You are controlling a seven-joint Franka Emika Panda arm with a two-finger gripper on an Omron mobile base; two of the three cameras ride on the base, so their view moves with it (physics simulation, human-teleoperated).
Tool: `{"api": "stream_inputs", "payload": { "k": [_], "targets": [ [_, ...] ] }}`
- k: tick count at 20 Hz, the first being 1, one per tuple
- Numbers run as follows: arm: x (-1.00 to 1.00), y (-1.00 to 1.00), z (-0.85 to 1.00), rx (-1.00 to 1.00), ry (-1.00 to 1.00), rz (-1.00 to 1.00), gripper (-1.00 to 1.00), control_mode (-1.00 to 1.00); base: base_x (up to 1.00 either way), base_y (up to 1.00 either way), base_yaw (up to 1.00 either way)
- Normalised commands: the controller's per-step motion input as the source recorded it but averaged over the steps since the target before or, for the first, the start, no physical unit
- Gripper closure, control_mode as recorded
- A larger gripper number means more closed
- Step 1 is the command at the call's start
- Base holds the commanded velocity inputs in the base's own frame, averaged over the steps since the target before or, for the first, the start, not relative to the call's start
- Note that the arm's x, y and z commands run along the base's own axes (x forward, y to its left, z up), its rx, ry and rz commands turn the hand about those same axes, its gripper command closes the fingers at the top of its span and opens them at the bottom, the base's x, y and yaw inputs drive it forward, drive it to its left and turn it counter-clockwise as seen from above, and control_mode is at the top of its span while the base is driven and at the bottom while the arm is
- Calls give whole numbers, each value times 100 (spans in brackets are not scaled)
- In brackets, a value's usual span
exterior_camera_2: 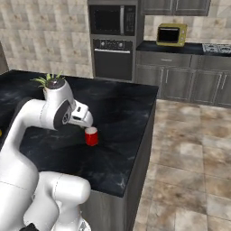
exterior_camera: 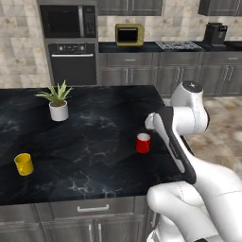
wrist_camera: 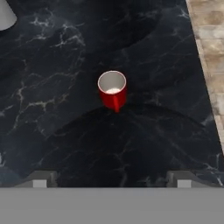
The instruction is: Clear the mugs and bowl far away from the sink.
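Black marbled counter (exterior_camera: 94, 137) is seen stretching under the arm, with tiled floor beyond its right edge. The red mug (wrist_camera: 112, 89) is stood upright on it, well ahead of the gripper (wrist_camera: 111, 178) and centred between the fingertips (wrist_camera: 38, 179), which are spread wide and hold nothing. Its handle is turned toward the hand. The yellow mug (exterior_camera: 23, 164) is placed near the front-left edge, well apart. Bare counter is left all around the red mug. No writing can be read.

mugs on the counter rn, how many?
2. Red mug stands near the counter's right edge, beside the arm. Yellow mug stands at the front left. More may sit outside the frames.
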Motion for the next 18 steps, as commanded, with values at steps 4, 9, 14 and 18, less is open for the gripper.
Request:
{"api": "stream_inputs", "payload": {
  "k": [4, 9, 14, 18],
  "targets": [
    [-59, 0, 51, 1, -1, -18, -100, -100, 0, 0, 0],
    [-41, 0, 24, 5, 0, 0, -100, 100, -25, -6, -2],
    [0, 0, 0, 0, 0, 0, -100, 100, -23, -13, -74],
    [0, 0, 0, 0, 0, 0, -100, 100, 0, 0, -100]
  ]
}}
